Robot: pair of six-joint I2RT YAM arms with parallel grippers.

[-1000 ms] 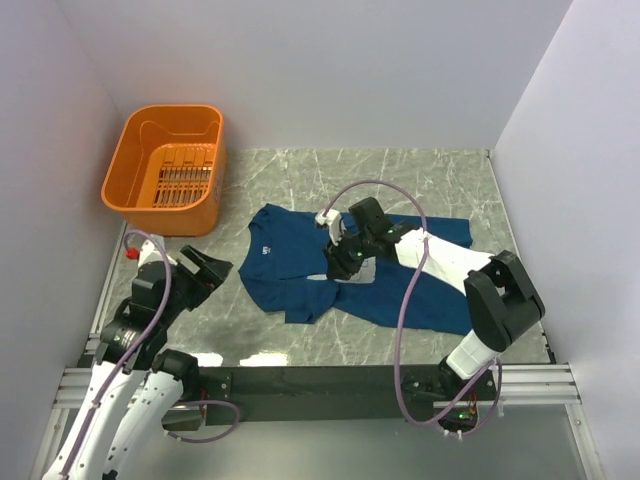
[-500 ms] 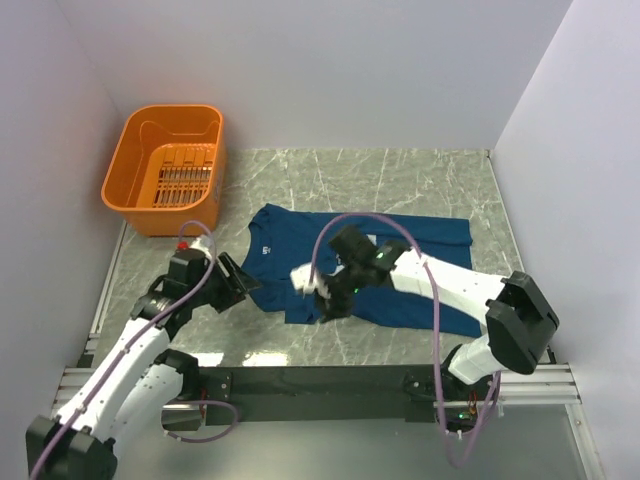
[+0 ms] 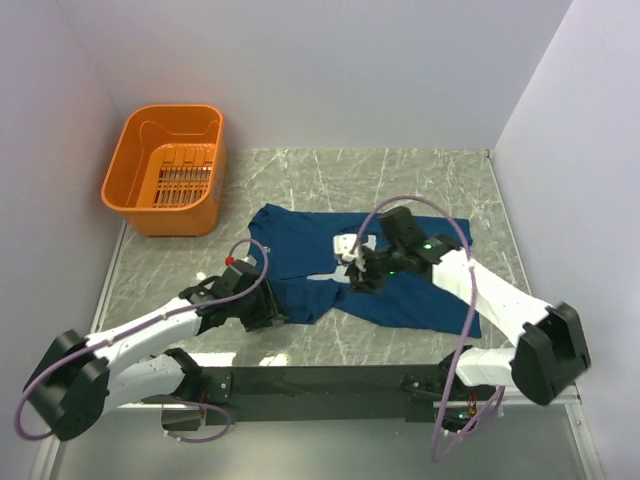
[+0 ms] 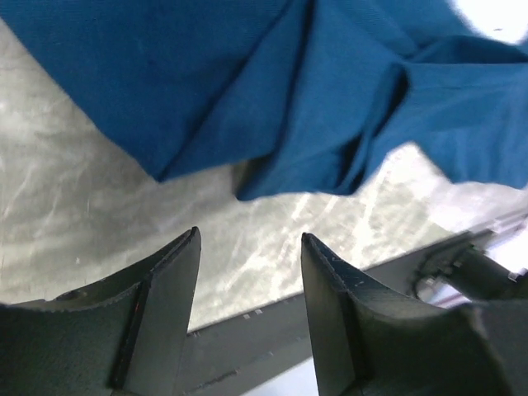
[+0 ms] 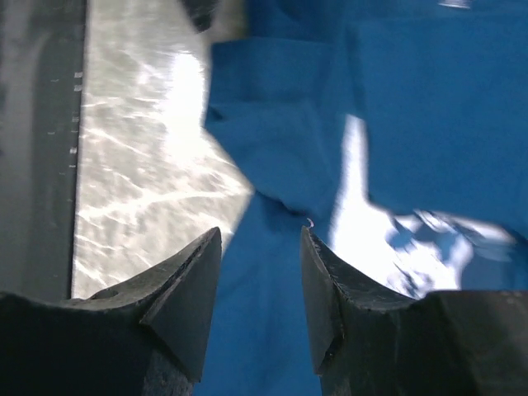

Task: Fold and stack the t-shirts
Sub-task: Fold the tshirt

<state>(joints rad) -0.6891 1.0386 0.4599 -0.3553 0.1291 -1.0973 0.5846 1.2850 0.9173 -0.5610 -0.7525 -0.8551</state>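
Observation:
The navy t-shirt (image 3: pixel 290 245) lies spread and creased on the marble table (image 3: pixel 420 175). My left gripper (image 3: pixel 268 312) is low at its near left corner, open. In the left wrist view the left gripper (image 4: pixel 250 238) holds nothing, and the folded t-shirt (image 4: pixel 247 82) edge lies just beyond its tips. My right gripper (image 3: pixel 362 275) hovers over the shirt's middle, open. From the right wrist, the right gripper (image 5: pixel 261 233) has blue t-shirt (image 5: pixel 429 107) cloth beneath its gap, with the pale chest print (image 5: pixel 371 239) just to its right.
An orange basket (image 3: pixel 165 170) stands at the back left corner. White walls close in the table on three sides. The black rail (image 3: pixel 320 380) with the arm bases runs along the near edge, just on the near side of my left gripper.
My left arm has stretched rightward along the near edge to the shirt's corner, its jaws narrowing. My right gripper swung toward the near left, then back right over the shirt's middle.

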